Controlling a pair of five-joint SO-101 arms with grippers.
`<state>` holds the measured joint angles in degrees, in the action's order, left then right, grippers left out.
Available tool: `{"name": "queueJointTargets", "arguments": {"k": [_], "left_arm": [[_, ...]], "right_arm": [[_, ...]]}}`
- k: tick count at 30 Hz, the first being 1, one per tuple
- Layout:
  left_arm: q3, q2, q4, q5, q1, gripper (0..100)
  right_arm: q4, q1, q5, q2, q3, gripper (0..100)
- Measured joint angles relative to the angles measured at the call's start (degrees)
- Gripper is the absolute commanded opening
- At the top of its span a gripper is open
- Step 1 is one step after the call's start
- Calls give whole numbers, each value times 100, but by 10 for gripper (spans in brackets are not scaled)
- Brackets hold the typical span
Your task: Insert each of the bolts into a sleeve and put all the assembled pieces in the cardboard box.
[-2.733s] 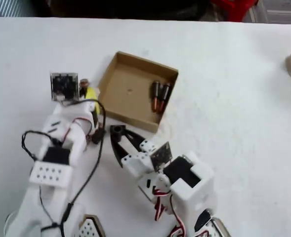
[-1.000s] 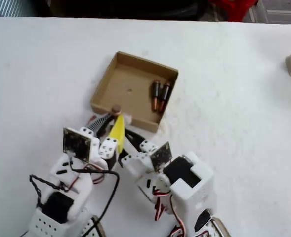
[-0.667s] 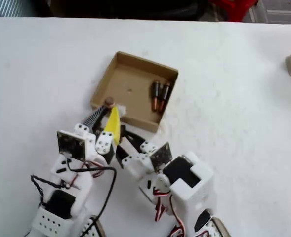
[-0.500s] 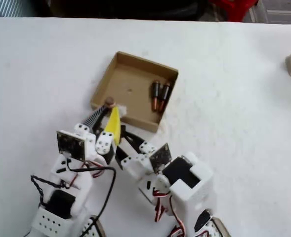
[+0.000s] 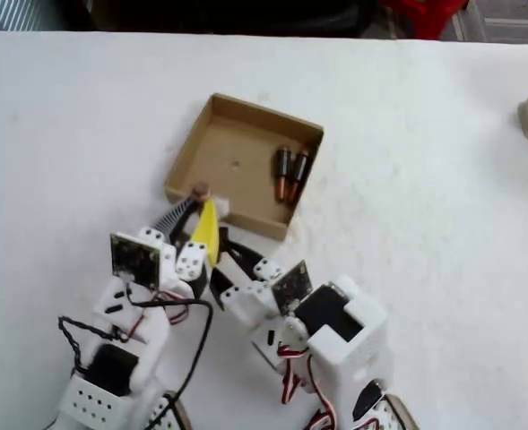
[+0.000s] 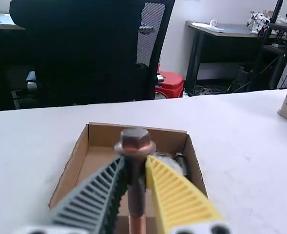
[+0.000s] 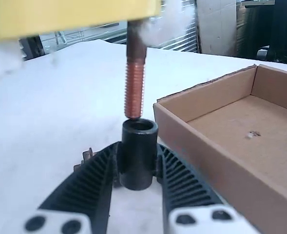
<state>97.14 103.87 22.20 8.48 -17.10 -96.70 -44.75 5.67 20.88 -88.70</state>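
Showing the left gripper, clenched on one bolt, swung over from the 9 o'clock side of the cardboard box to its 7 o'clock corner. The thread tip hangs at the mouth of the single sleeve, which the right gripper grasps upright, so insertion appears imminent. Two assembled pieces lie inside the box at 3 o'clock

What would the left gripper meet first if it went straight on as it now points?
Probably the cardboard box, at its near wall; height is unclear, so it could pass over the rim.
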Motion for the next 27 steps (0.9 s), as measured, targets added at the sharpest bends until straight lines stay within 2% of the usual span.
{"name": "queueJointTargets", "arguments": {"k": [4, 9, 27], "left_arm": [[-18, 9, 290, 18, -97, 22], [-158, 26, 738, 440, -176, 22], [-141, 9, 686, 545, -202, 22]], "right_arm": [[9, 0, 0, 0, -9, 16], [9, -9, 0, 9, -18, 16], [0, -26, 0, 0, -9, 16]]}}
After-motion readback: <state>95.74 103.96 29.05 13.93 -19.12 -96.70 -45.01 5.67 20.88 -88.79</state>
